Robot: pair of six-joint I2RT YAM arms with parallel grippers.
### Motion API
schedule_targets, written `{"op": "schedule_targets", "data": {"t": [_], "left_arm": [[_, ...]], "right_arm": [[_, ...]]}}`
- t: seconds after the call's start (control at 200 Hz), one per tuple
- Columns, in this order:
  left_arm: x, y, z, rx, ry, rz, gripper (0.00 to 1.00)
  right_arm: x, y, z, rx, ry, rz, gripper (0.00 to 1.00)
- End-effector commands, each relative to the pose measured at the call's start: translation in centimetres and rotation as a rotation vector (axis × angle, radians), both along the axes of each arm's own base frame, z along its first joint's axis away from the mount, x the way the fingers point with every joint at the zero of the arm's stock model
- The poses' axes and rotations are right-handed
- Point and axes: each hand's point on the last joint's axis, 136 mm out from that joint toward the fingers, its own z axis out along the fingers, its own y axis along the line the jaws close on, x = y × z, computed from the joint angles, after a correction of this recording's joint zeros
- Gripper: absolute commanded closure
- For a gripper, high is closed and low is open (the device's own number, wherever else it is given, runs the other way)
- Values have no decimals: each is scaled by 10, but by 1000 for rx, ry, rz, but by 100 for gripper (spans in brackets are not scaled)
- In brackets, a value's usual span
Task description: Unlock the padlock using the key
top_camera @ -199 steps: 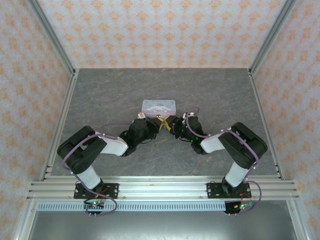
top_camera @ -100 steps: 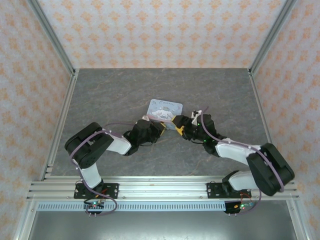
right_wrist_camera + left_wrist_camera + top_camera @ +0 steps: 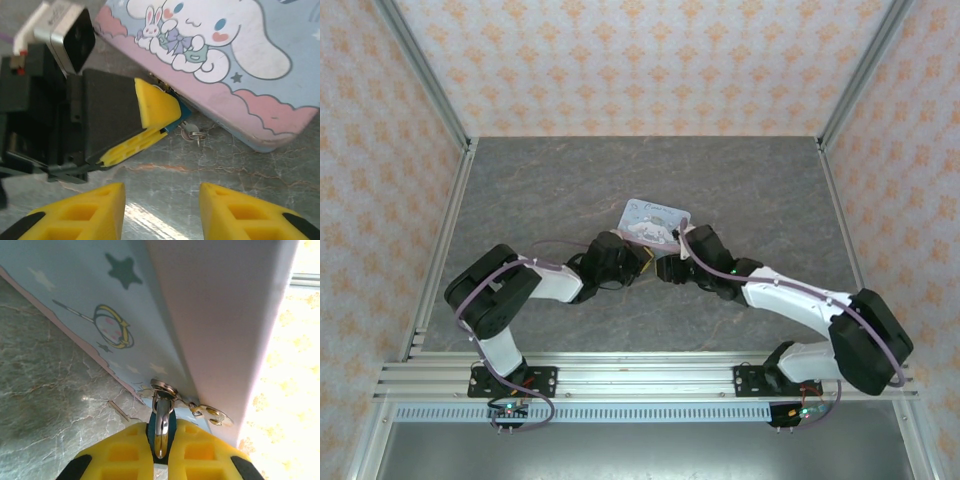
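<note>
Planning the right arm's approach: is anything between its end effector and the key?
Nothing visible does: bare table lies between the right end effector and the key, which sits by the padlock near the tin.

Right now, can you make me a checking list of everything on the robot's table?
Surface: grey marbled table top, only the job's things on it.
Job's things: tiny dark-blue padlock, its shackle through a ring on the pale blue cartoon tin; tiny silvery key right beside the padlock, cannot tell whether it is inserted.
Clutter: nothing seen.
Grippers: left gripper shut on the padlock; right gripper open, empty, close by.
Cables: purple cables run along both arms.
Surroundings: orange-patterned walls, aluminium frame rails.
</note>
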Motion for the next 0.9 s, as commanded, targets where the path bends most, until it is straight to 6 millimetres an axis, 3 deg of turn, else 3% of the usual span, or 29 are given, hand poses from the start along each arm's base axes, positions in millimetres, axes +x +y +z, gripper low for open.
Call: {"op": "schedule_targets", "data": {"t": [0.0, 0.465, 0.646, 0.836, 0.896], "left_arm": [[2, -9, 25, -32, -25, -53, 100], [0, -17, 37, -63, -5, -86, 100], [-1, -19, 40, -74, -6, -92, 100], [-5, -21, 38, -74, -1, -100, 100], [-6, -21, 36, -70, 2, -102, 100]], "right_arm": [[7, -10, -10, -168, -78, 58, 56], [19, 8, -34, -244, -85, 125, 57], [34, 14, -30, -238, -112, 88, 60], [47, 20, -22, -221, -136, 44, 72], [50, 20, -20, -218, -141, 29, 80]]}}
